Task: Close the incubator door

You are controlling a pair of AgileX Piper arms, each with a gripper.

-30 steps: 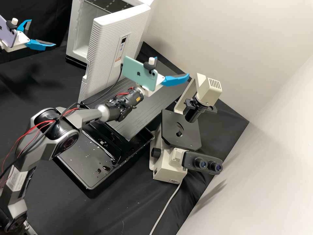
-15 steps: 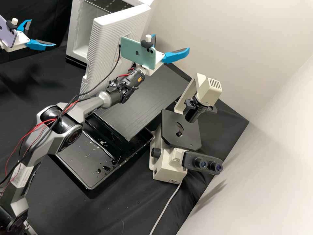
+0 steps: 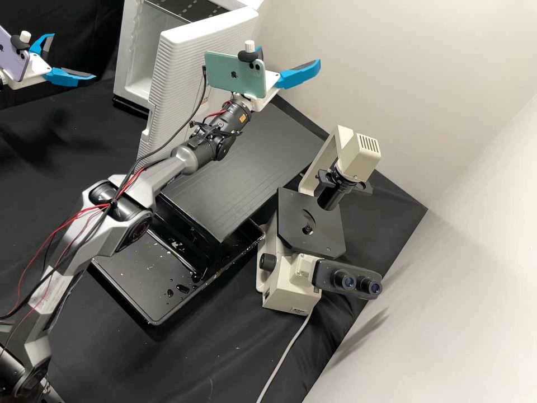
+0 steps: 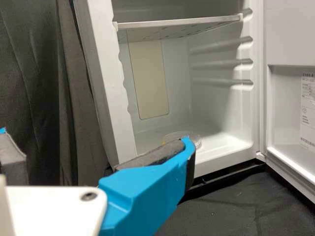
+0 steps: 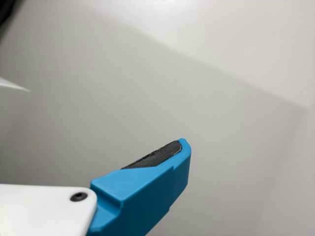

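The incubator door (image 3: 193, 70) stood ajar from the incubator (image 3: 130, 61), its ridged face towards the right gripper (image 3: 290, 55), held there probably to push from outside; those jaws were wide and empty. The left gripper (image 3: 74, 56), its jaws also spread and empty, faced the interior, where 1 shelf (image 4: 179, 24) spanned above a round clear dish (image 4: 198, 141). Droplets (image 3: 182, 289) wetted the black tray (image 3: 131, 288) on the worktop (image 3: 72, 145).

- Bench (image 3: 84, 140): draped in black cloth (image 3: 207, 358).
- Directly on cloth: white incubator (image 3: 130, 50); black tray (image 3: 137, 285), wet droplets in it; microscope (image 3: 288, 285), pale cable (image 3: 284, 358).
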